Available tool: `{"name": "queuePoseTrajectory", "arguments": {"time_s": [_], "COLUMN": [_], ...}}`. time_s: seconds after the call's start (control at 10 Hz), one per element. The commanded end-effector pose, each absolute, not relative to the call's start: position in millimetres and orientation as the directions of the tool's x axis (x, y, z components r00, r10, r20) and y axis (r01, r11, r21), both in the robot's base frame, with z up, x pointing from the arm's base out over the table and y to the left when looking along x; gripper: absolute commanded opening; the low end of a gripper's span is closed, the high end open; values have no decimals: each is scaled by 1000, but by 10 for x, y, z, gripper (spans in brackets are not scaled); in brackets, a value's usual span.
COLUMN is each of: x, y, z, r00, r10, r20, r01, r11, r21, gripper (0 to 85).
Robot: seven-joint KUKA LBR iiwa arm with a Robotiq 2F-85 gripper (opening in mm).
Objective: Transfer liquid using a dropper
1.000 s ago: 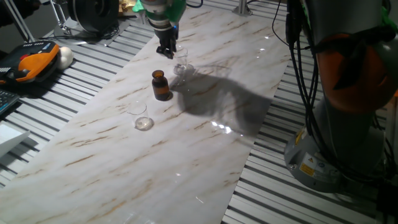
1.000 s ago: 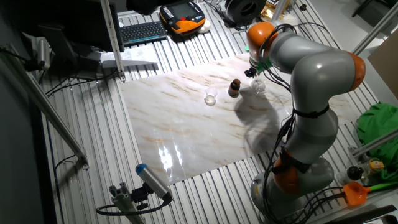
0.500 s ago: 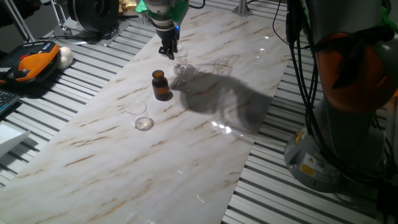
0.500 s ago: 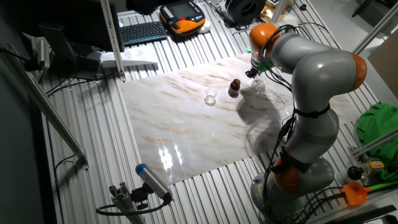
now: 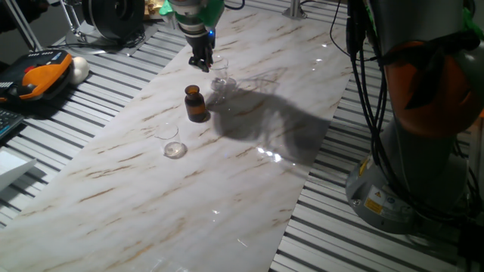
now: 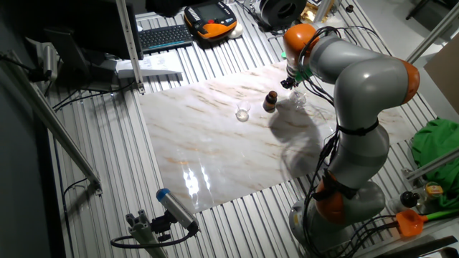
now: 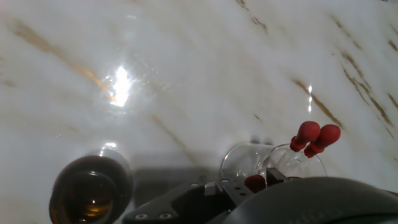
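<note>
Hiding end effector (image 5: 201, 63) fingertips; dropper (image 7: 255, 182) half-hidden.

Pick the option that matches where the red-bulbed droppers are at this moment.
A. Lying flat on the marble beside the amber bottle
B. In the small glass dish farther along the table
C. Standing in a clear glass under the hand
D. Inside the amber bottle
C: the hand view shows two red bulbs of the droppers rising from the clear glass, apart from the open amber bottle.
</note>
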State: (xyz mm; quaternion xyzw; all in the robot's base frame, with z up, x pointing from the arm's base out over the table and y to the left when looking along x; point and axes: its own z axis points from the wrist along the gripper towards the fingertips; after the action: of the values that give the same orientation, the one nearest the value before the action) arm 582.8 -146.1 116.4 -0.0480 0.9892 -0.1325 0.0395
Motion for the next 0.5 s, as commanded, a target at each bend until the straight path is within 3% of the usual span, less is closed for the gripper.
{"name": "queuePoseTrajectory", "arguments": {"time_s": [0.0,0.3,0.4], "x": [5833,5844,5850], "y": [-1479,-1450,-1453], "z": [1146,1185,1181], "r00": [-991,-992,-992], "r10": [-112,-110,-114], "r20": [-68,-57,-59], "r01": [-90,-92,-95], "r11": [960,960,959], "r21": [-265,-265,-269], "gripper": [340,340,170]}}
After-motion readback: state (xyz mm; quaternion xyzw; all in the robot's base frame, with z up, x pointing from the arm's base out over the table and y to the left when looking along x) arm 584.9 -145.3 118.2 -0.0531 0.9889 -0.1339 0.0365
